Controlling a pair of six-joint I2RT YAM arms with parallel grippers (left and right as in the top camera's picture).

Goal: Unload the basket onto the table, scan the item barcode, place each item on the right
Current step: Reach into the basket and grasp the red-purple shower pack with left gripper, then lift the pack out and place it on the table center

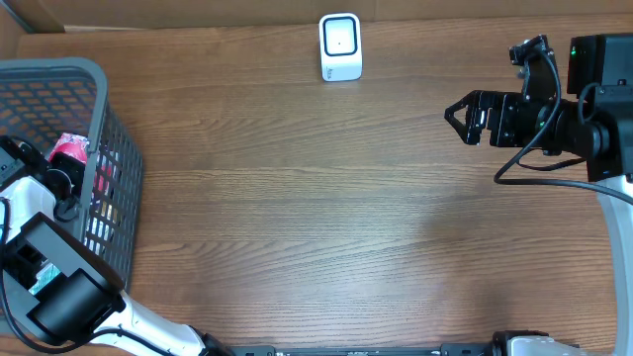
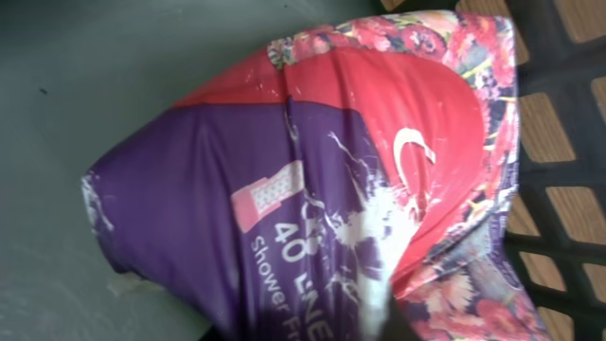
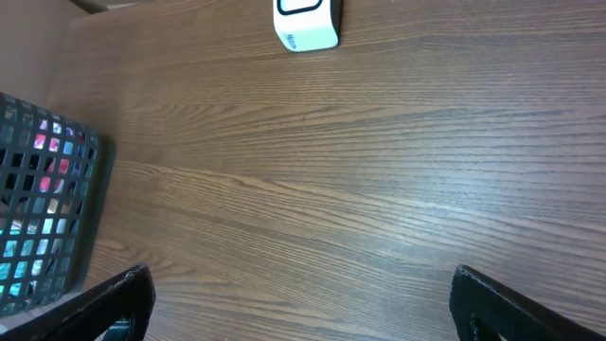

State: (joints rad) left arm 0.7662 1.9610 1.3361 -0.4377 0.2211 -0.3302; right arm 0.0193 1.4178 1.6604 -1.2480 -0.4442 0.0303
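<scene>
The item is a soft purple and red packet (image 2: 312, 189) with a floral print. It fills the left wrist view and lies inside the grey mesh basket (image 1: 121, 148). From overhead only its pink top (image 1: 69, 150) shows. My left gripper (image 1: 65, 176) reaches down into the basket and is shut on the packet, its fingers hidden under the wrap. The white barcode scanner (image 1: 340, 46) stands at the table's far edge and also shows as the scanner (image 3: 305, 24) in the right wrist view. My right gripper (image 1: 457, 116) hovers open over the right side of the table, holding nothing.
The basket (image 3: 38, 218) takes up the left edge of the wooden table (image 1: 316, 218), and other coloured items show through its mesh. Bare wood lies between the basket, the scanner and the right arm (image 1: 584, 119).
</scene>
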